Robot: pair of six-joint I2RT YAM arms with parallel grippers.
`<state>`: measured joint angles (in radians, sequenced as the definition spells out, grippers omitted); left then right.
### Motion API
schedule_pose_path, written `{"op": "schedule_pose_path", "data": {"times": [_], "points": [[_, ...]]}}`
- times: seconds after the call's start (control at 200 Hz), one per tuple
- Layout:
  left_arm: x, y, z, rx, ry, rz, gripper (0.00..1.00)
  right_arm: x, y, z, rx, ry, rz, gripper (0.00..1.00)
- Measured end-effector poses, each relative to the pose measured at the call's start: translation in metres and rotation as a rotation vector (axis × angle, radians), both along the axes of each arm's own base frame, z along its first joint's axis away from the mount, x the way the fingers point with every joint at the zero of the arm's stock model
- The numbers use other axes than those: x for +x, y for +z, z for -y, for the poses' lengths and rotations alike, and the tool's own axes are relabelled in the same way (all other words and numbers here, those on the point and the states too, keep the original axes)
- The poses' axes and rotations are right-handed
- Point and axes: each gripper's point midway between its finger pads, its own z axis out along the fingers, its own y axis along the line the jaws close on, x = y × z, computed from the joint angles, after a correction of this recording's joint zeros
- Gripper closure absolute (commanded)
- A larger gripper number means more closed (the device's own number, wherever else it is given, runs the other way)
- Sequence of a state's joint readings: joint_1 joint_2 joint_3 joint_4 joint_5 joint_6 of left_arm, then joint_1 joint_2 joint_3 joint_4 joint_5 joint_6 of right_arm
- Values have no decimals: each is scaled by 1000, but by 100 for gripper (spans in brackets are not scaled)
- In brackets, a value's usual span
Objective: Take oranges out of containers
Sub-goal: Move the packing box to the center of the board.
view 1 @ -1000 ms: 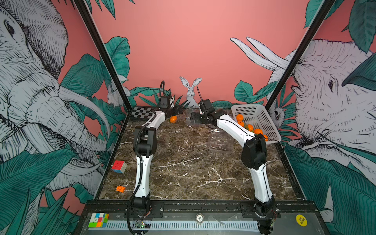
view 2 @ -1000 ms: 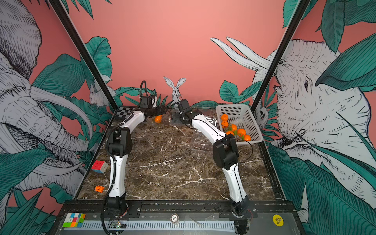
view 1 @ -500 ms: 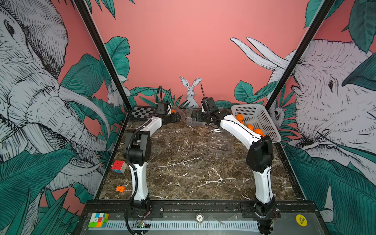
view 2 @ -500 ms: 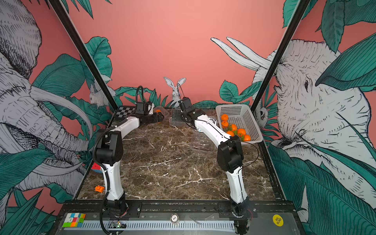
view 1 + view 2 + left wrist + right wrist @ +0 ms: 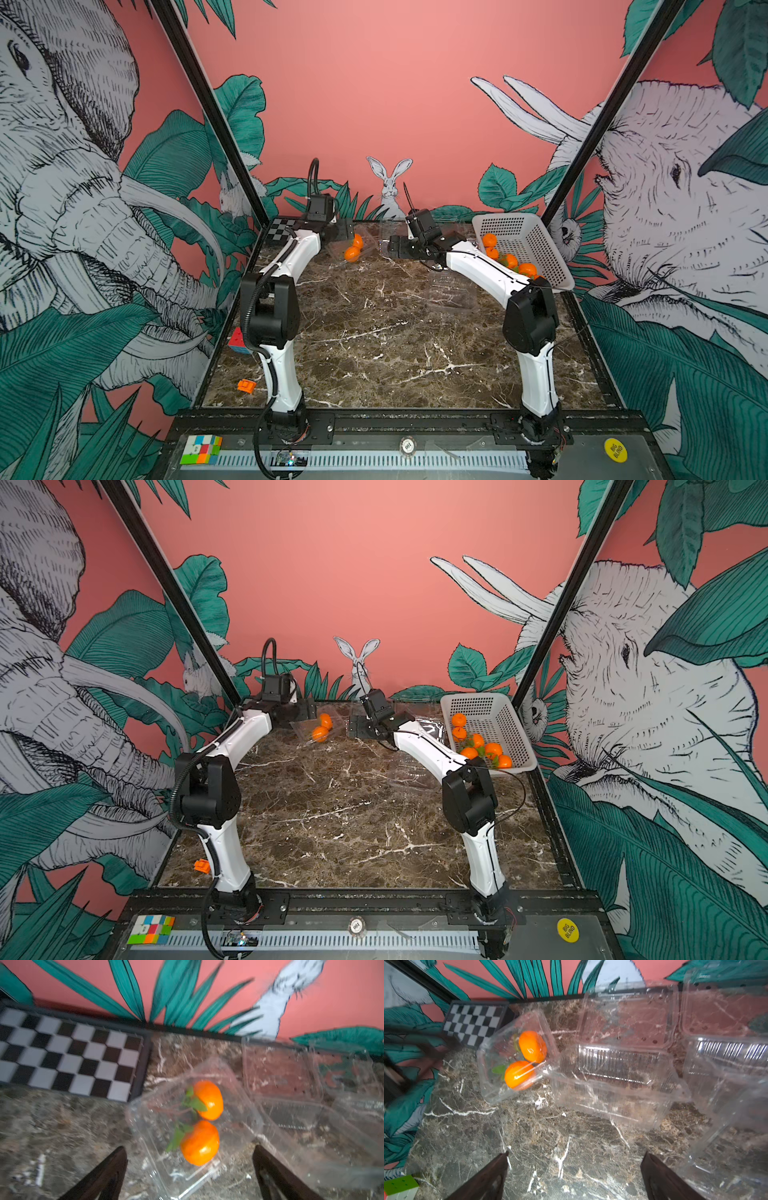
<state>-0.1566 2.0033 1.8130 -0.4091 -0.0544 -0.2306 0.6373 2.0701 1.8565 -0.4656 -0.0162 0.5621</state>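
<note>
Pulling back over the last second, the left arm has swung its elbow out toward 9 o'clock, and the left gripper has spread wider. Two oranges now show at the far edge where one showed before. Its fingers stand well apart and grip nothing. The clear container lies ahead of them, its near corner reaching between the tips, apparently without contact (the wrist picture is smeared, so I cannot be sure). Both oranges sit inside that container, leaves toward the checkerboard, at about 12 o'clock on the marble table, a shade toward 11. The right gripper has barely shifted. Its jaws are spread full and empty above bare marble, at 3 o'clock of that container. Two empty containers with lids thrown back stand just past it. Six more oranges lie in the white basket at 2 o'clock.
</note>
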Motion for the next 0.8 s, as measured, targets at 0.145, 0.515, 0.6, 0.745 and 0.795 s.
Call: {"op": "schedule_pose_path", "data": {"times": [0.145, 0.515, 0.6, 0.745, 0.795], "points": [[36, 27, -15, 37, 40, 88, 4, -5, -4, 0, 3, 3, -10, 1], [83, -101, 25, -7, -137, -68, 6, -13, -2, 4, 9, 10, -6, 1], [82, -112, 39, -29, -190, -83, 7, -14, -2, 4, 9, 18, -8, 1], [74, -107, 56, -64, -254, -82, 6, -15, -3, 3, 9, 24, -9, 2], [66, -108, 59, -80, -274, -92, 6, -15, -3, 3, 9, 24, -8, 1]]}}
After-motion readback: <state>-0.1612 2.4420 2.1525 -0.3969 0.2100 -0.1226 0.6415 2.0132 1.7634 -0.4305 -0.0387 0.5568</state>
